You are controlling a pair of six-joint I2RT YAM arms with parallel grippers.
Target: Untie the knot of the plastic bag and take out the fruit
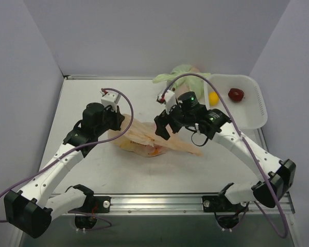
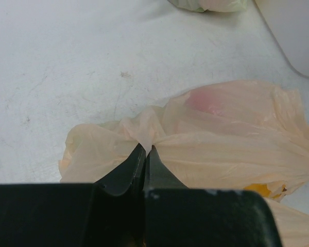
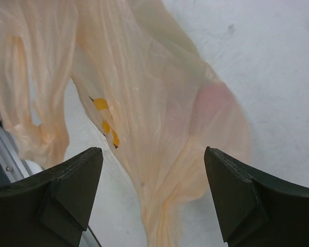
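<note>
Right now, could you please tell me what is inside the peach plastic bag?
Through the thin film of the plastic bag, one pinkish round lump shows, probably a fruit. The crumpled film hides what kind it is and whether anything else lies inside.

table (image 1: pixel 82 98) left: open | centre: plastic bag (image 1: pixel 144 138) | right: basket (image 1: pixel 260 110) (walled)

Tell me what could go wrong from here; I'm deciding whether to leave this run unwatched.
1. The left gripper is shut on only a narrow fold of the thin, crinkly peach-orange plastic bag; a pull may tear the film or slip off.
2. The right gripper hangs open over the bag, with a pinkish round fruit showing through the film; closing there might pinch both layers, or the fruit itself, keeping it trapped inside.
</note>
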